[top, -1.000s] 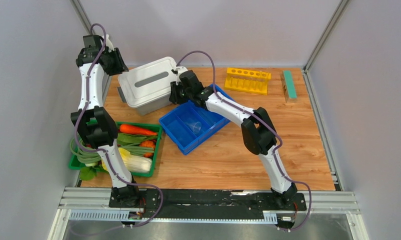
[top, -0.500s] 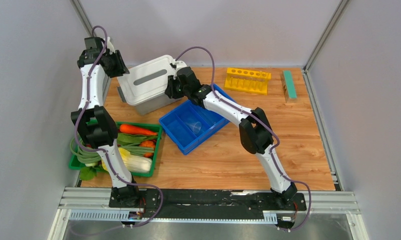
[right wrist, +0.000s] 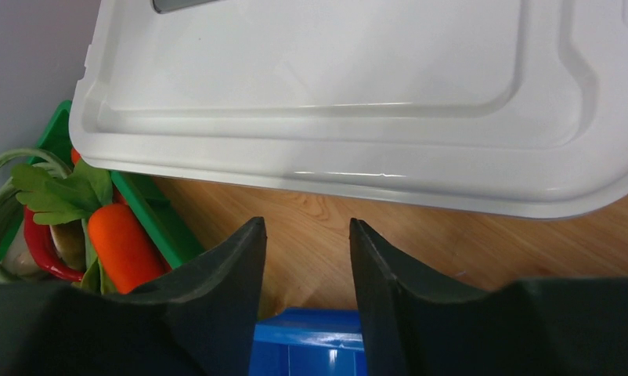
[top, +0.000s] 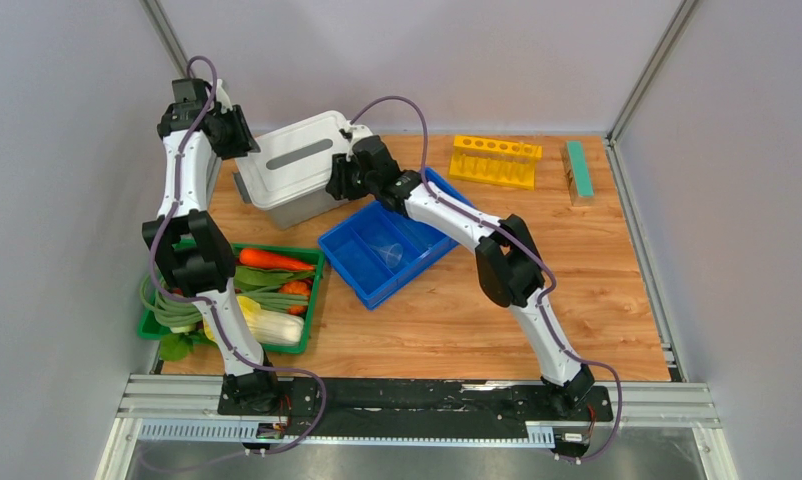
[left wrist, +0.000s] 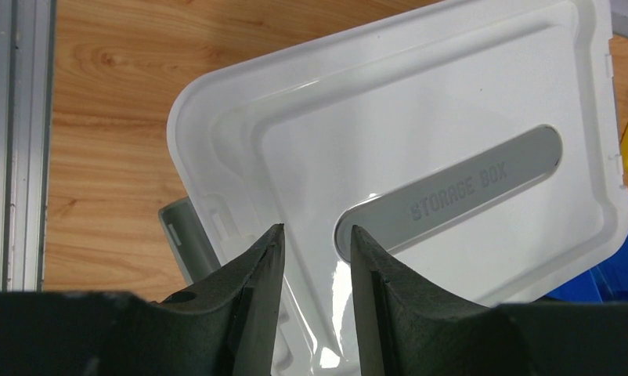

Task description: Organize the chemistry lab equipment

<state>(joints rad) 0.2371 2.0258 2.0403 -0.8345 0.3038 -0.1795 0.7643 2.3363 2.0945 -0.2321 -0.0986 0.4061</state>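
A: Locate the clear cup (top: 388, 252) first. You will find it inside the blue tray (top: 342, 270), near the middle of the table (top: 457, 320).

B: Note that neither arm touches the cup. The tray sits just to the near right of the grey storage box (top: 307, 208), which carries the white lid (top: 297, 160).

A: Check the right gripper (right wrist: 305, 227) next. You will see its fingers parted about halfway, with nothing between them. It points at the lid's right edge, over the bare wood between the box and the blue tray. The fingertips sit just short of the lid's rim.

B: Now check the left gripper (left wrist: 316, 235). Its fingers stand moderately apart and hold nothing. It hangs over the far left part of the lid, beside the grey label strip. You cannot tell from the wrist view whether the fingertips touch the lid.

A: For the surroundings, look to the near left: a green tray (top: 312, 300) holds a carrot (top: 272, 260) and other vegetables.

B: At the far right you have a yellow rack (top: 495, 160) and, beyond it, a green block (top: 579, 170).
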